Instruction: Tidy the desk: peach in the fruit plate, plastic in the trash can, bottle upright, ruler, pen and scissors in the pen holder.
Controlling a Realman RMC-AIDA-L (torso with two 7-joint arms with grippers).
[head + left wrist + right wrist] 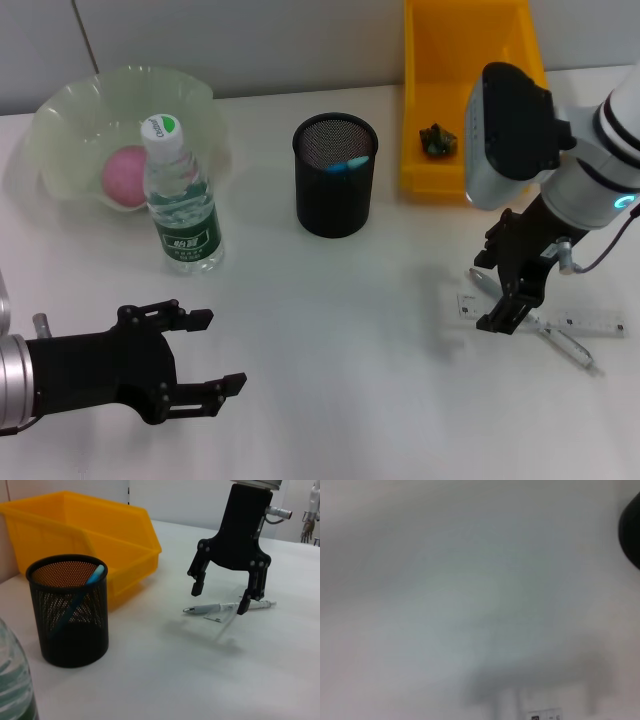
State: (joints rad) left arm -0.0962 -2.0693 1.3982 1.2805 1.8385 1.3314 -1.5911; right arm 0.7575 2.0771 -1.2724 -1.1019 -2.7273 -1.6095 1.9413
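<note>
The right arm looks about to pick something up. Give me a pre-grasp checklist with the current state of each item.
1. Right gripper open: ok, its fingers are spread apart.
2. Gripper over its target: ok, it stands above the pen and clear ruler, one fingertip close by the pen.
3. Nothing held yet: ok, the pen lies flat on the table.
4. Which item it will take, pen or ruler: cannot tell; the two cross.
5. Pen holder upright with room: ok, only a blue item leans inside.
6. Left gripper out of the way: ok, open, low on the robot's left, near the bottle.
</note>
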